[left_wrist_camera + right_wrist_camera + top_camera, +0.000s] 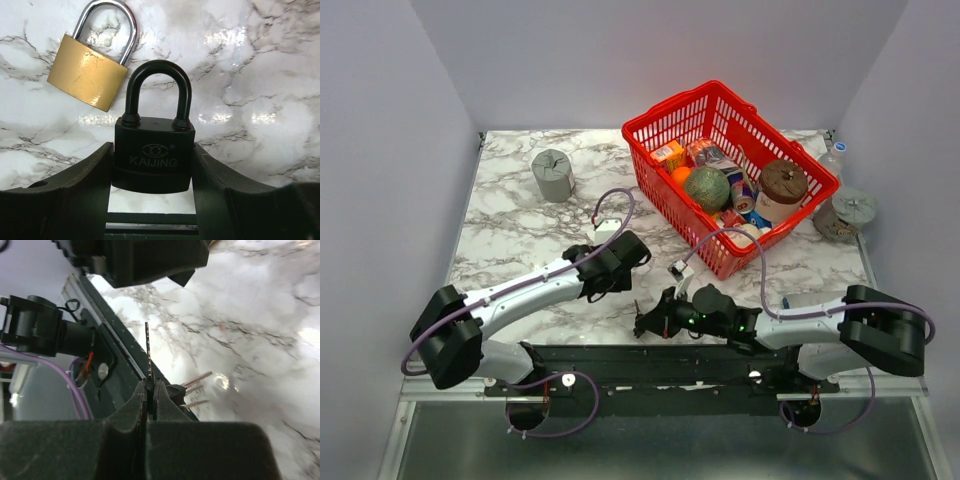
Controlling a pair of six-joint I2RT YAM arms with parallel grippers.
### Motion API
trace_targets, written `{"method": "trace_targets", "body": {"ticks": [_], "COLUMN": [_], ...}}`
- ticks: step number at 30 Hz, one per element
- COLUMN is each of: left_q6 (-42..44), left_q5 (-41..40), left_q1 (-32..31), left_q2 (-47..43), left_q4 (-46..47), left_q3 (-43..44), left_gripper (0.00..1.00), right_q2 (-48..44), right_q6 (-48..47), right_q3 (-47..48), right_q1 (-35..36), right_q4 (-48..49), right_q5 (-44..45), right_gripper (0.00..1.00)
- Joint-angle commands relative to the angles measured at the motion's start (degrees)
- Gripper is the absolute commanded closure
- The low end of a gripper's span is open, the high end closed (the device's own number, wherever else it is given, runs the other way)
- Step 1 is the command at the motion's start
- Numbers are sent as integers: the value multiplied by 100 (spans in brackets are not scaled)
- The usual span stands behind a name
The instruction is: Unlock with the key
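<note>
My left gripper [152, 150] is shut on the body of a black padlock [154, 135] marked KAIJING, one finger against each side, with its shackle pointing away from the camera. A brass padlock [87, 72] lies flat on the marble just beyond it, to the left. My right gripper [150, 386] is shut on the key [148, 347], whose thin blade sticks straight out past the fingertips, edge-on. More keys [197, 381] hang beside the fingers. In the top view the left gripper [625, 262] sits mid-table and the right gripper [648, 322] is near the front edge, below it. Both padlocks are hidden there.
A red basket [665, 195] full of groceries stands at the back right. A grey cylinder [552, 175] is at the back left. A bottle [832, 158] and a grey reel [848, 212] stand right of the basket. The black rail [650, 362] runs along the table's near edge.
</note>
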Motion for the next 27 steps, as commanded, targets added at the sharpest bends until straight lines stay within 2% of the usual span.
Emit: {"method": "trace_targets", "body": {"ticks": [1,6,12,27], "left_q6": [-259,-355,-338,-329], "left_q5": [-230,-160,-239,-300], "left_q1": [0,0,0,0], "left_q2": [-600,-874,-874,-821], "left_q4": [121,104,-11,-81], "left_q3": [120,102,119,181], "left_gripper": [100,100,100,100], "right_q2": [519,896,1661,2523], "right_q6": [407,670,1093,1268], "right_q3": [312,497,681,1209], "right_q1": [24,-178,-477,-662], "right_q4": [1175,1360,2274,2442], "right_q5": [-501,-746,-1475,-2101], "right_gripper": [99,99,99,99]}}
